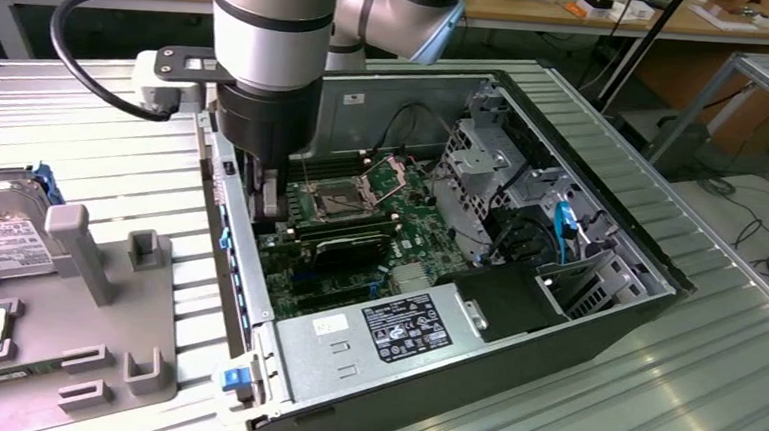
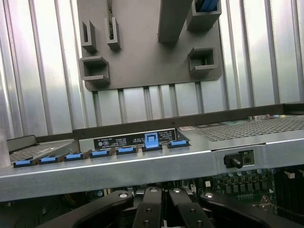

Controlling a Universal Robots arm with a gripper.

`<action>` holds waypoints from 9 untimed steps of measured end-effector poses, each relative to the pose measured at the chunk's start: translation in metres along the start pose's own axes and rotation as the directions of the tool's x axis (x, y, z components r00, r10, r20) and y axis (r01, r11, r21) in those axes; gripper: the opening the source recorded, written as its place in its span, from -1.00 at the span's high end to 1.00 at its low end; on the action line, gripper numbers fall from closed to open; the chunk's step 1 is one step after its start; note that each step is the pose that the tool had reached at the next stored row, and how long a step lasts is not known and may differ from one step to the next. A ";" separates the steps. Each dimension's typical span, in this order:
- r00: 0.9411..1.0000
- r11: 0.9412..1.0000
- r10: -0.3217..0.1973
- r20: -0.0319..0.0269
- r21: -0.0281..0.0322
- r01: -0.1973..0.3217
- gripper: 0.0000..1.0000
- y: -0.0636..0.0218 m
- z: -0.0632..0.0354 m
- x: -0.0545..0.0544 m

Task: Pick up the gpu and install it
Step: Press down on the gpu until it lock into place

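Closest in the wrist view, the tool (image 2: pixel 161 209) has its fingers together, down inside the computer case (image 1: pixel 593 318) beside the gpu (image 1: pixel 343 241) on the motherboard (image 1: pixel 406 192); a misaligned press could stress the slot.

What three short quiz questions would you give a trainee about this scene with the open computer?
1. True or false: the arm's gripper hangs over the grey metal hard drive.
2. Where is the short black gpu card? A on the grey plastic tray; B inside the open black computer case; C on the floor.
3. Fill in: the gripper's fingers are ___.
Key: 1 false; 2 B; 3 shut.
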State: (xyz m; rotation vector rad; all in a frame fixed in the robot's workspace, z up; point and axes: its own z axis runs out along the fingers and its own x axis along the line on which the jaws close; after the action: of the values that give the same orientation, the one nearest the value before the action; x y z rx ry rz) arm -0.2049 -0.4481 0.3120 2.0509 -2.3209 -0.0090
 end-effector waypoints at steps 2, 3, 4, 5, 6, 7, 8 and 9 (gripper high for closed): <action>1.000 1.000 0.000 0.000 0.000 0.000 0.79 -0.0001 0.0014 0.001; 1.000 1.000 0.000 0.000 0.000 0.000 0.79 -0.0001 0.0016 0.001; 1.000 1.000 0.000 0.000 0.000 0.000 0.79 -0.0001 0.0017 0.001; 1.000 1.000 0.000 0.000 0.000 0.000 0.79 -0.0001 0.0017 0.001; 1.000 1.000 0.001 0.000 0.000 -0.001 0.79 0.0000 0.0018 0.001; 1.000 1.000 0.003 0.000 0.000 -0.003 0.79 0.0002 0.0019 0.001; 1.000 1.000 0.006 0.000 0.000 -0.006 0.79 0.0009 0.0019 0.001; 1.000 1.000 0.009 0.001 0.000 -0.009 0.79 0.0019 0.0020 0.001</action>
State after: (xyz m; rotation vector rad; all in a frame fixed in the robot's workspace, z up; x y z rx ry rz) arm -0.2070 -0.4490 0.3101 2.0404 -2.3304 -0.0095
